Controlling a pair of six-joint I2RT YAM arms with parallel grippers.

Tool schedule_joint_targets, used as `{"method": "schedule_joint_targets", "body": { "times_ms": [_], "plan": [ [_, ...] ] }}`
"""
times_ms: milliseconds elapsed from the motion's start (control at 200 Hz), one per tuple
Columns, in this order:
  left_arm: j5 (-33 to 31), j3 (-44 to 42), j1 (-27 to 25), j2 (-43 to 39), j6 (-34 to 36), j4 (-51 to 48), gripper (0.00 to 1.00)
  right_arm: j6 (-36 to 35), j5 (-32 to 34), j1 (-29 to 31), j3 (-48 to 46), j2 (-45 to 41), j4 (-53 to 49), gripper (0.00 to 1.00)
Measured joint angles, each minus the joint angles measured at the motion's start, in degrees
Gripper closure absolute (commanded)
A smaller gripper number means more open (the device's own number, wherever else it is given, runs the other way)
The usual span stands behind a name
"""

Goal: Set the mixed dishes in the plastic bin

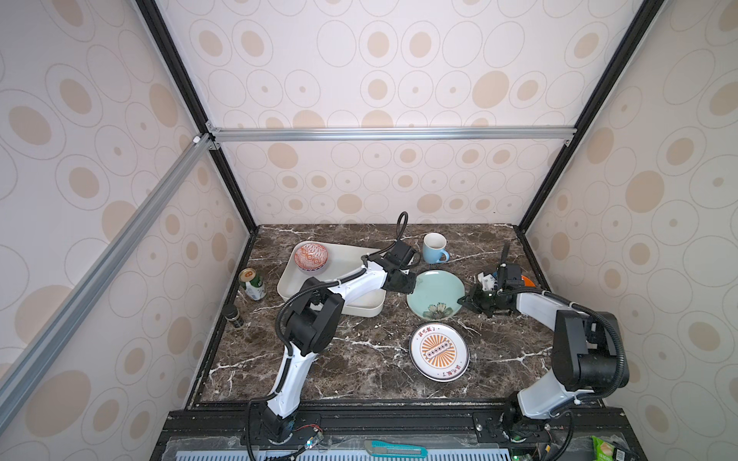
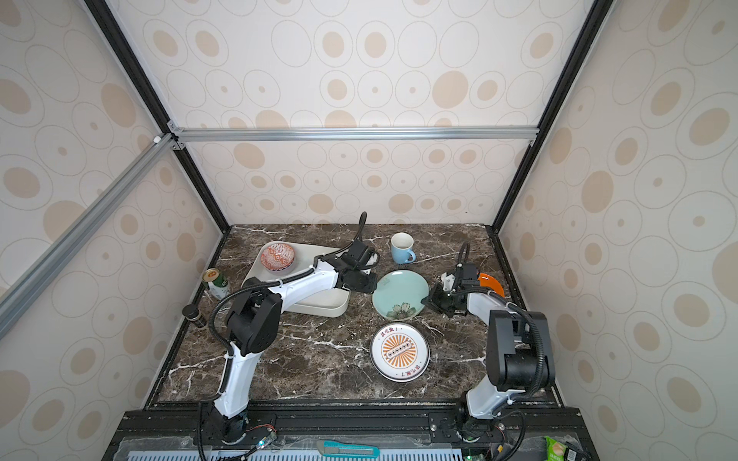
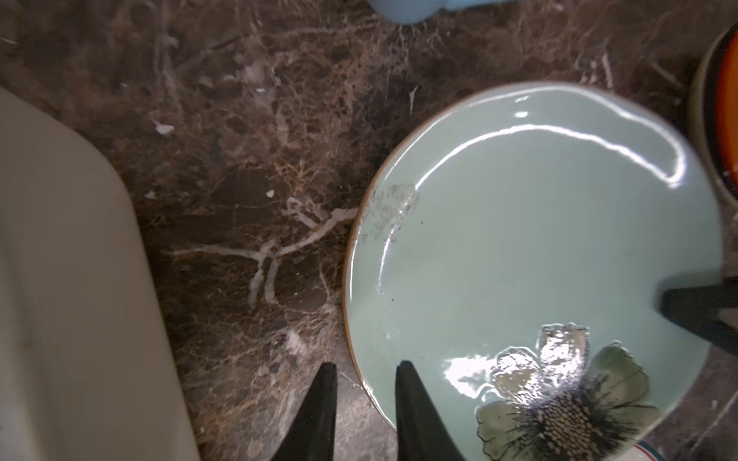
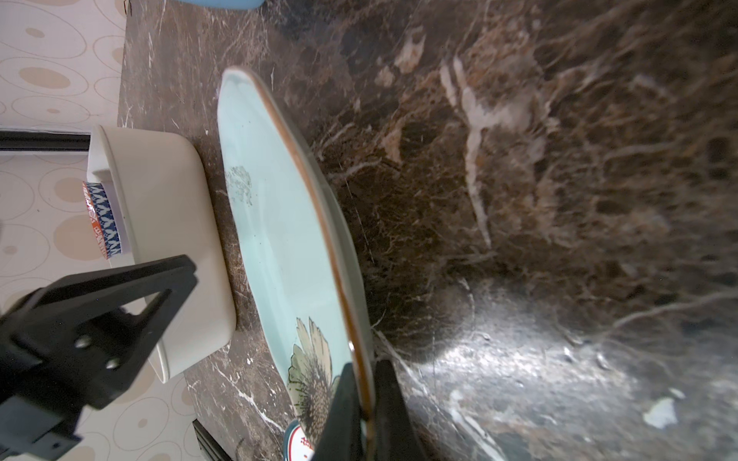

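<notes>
The teal floral plate [image 1: 435, 293] [image 2: 400, 293] is held up off the marble between the two arms, right of the plastic bin [image 1: 347, 265] [image 2: 315, 255]. My right gripper [image 4: 365, 367] [image 1: 465, 299] is shut on the plate's right rim, one finger above and one below. At the plate's left rim my left gripper [image 3: 367, 369] [image 1: 401, 281] stands open, one finger over the plate [image 3: 519, 247] and one over the table. The red-white patterned bowl [image 1: 311, 257] [image 4: 102, 219] sits in the bin's far left corner. The light-blue mug [image 1: 434, 247], the orange-sunburst plate [image 1: 438, 351] and the orange plate [image 1: 528, 281] stand outside the bin.
A green drink can [image 1: 252, 283] and a small dark jar [image 1: 234, 316] stand left of the bin by the table's left edge. Patterned walls close in the table on three sides. A teal box cutter [image 1: 395, 449] lies on the front rail.
</notes>
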Motion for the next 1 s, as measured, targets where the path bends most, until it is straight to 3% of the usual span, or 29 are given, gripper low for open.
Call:
{"method": "schedule_joint_targets", "body": {
  "times_ms": [300, 460, 805, 940, 1000],
  "plan": [
    [-3.04, -0.13, 0.07, -10.58, 0.44, -1.22, 0.57, -1.18, -0.20, 0.00, 0.92, -1.18, -3.74, 1.00],
    [-5.35, -5.90, 0.87, -16.83, 0.83, -1.29, 0.53, -2.14, 0.50, 0.00, 2.01, -3.39, -7.43, 1.00],
    [-6.25, -23.19, 11.30, -32.20, 0.79, -0.76, 0.46, -2.60, -0.13, 0.07, 5.70, -7.78, -12.04, 1.00],
    [-5.84, -26.53, 14.25, -36.50, 0.74, -0.76, 0.36, -2.58, -0.33, 0.90, 7.43, -8.22, -13.33, 1.00],
    [-5.60, -27.12, 15.37, -37.92, 0.70, -0.79, 0.24, -2.58, 0.00, 1.73, 8.52, -8.22, -14.23, 1.00]
  ]
}}
